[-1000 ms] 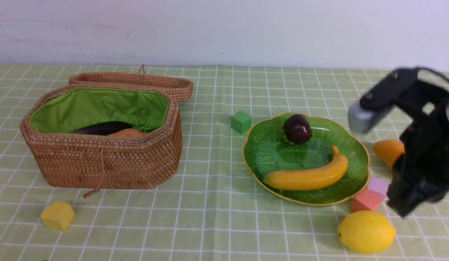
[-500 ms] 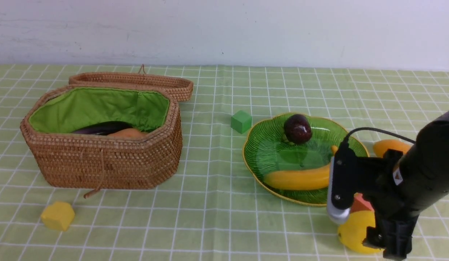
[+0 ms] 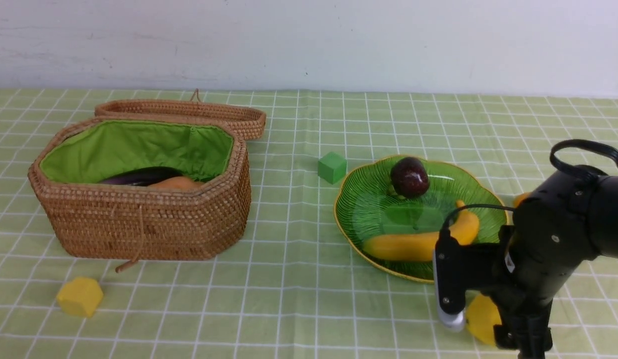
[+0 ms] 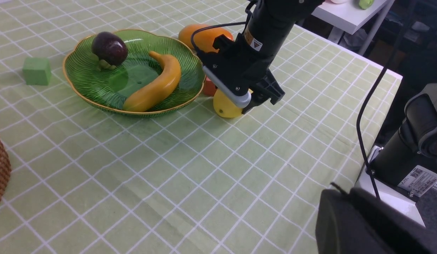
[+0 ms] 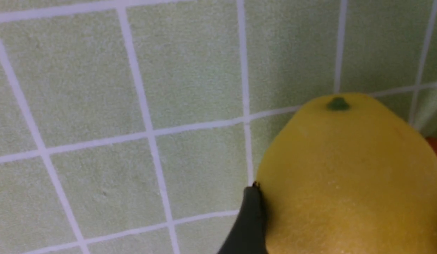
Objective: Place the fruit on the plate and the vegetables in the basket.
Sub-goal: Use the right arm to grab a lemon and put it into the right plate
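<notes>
I find the right gripper down over the lemon, fingers spread wide, one finger against its side. The lemon sits near the table's front right edge, just beside the plate. Left gripper: closed.

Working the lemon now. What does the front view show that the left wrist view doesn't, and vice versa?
Front only: the inside of the basket, holding the eggplant and an orange vegetable, plus the yellow block. Left wrist only: the mango nearly whole behind the plate, and the red block beside the lemon. Both: plate with mangosteen and banana, green block, right end effector down at the lemon.
</notes>
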Motion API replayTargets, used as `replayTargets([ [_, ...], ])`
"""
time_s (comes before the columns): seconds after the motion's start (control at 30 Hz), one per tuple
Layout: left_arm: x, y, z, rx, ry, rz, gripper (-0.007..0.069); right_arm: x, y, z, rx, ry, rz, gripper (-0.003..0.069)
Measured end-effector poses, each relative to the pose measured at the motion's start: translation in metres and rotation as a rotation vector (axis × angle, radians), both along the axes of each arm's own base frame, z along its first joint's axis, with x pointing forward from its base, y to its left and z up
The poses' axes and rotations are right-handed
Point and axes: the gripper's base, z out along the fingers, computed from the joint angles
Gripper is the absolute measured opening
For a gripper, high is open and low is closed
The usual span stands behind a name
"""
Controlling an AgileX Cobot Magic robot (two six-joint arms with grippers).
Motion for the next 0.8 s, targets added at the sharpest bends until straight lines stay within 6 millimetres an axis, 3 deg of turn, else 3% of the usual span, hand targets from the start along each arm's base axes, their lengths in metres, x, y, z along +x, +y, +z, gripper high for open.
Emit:
replayTargets([
  [0.3,0.000,0.000,0.000,0.000,0.000,0.000,0.0030,0.000,0.002,0.000,0.022,0.014,-0.026,0.0586],
  [0.5,0.000,0.000,0.000,-0.002,0.002,-0.001,0.0037,-0.012,0.000,0.008,0.074,0.069,-0.214,0.0585],
  [0.6,0.000,0.000,0.000,-0.003,0.002,-0.001,0.0039,-0.019,-0.002,0.021,0.091,0.064,-0.277,0.0586],
  [0.8,0.001,-0.001,0.005,-0.044,-0.028,0.005,0.0039,-0.014,0.001,0.077,0.265,-0.083,-0.494,0.0586],
])
